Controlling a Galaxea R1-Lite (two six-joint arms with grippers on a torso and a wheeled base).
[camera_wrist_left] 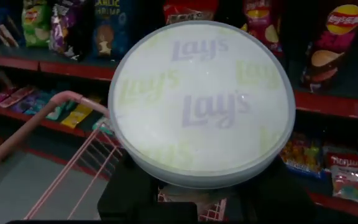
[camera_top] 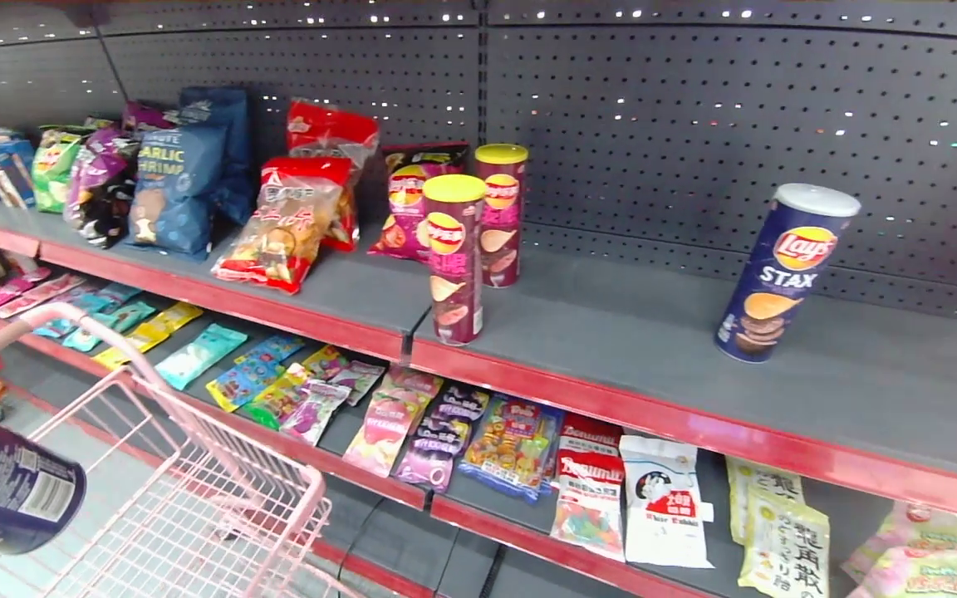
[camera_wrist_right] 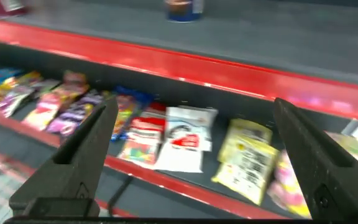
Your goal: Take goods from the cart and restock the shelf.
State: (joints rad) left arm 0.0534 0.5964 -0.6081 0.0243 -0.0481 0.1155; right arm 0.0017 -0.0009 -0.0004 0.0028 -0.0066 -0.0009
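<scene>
A dark blue chip can [camera_top: 5, 490] hangs tilted over the pink cart [camera_top: 196, 490] at the lower left. In the left wrist view its white lid [camera_wrist_left: 201, 102] faces the camera, and my left gripper [camera_wrist_left: 197, 202] is shut on the can below the lid. Another blue can [camera_top: 782, 274] stands upright on the right of the grey upper shelf [camera_top: 628, 349]. My right gripper [camera_wrist_right: 194, 162] is open with nothing between its fingers [camera_wrist_right: 73, 162]. It faces the lower shelf's packets [camera_wrist_right: 182, 140], beneath the blue can's base [camera_wrist_right: 184, 9].
Two maroon chip cans [camera_top: 453, 257] [camera_top: 501, 214] stand mid-shelf, with snack bags [camera_top: 283, 220] to their left. Bare shelf lies between the maroon cans and the blue can. Flat candy packets [camera_top: 412, 423] cover the lower shelf. A red lip [camera_top: 611, 407] edges the upper shelf.
</scene>
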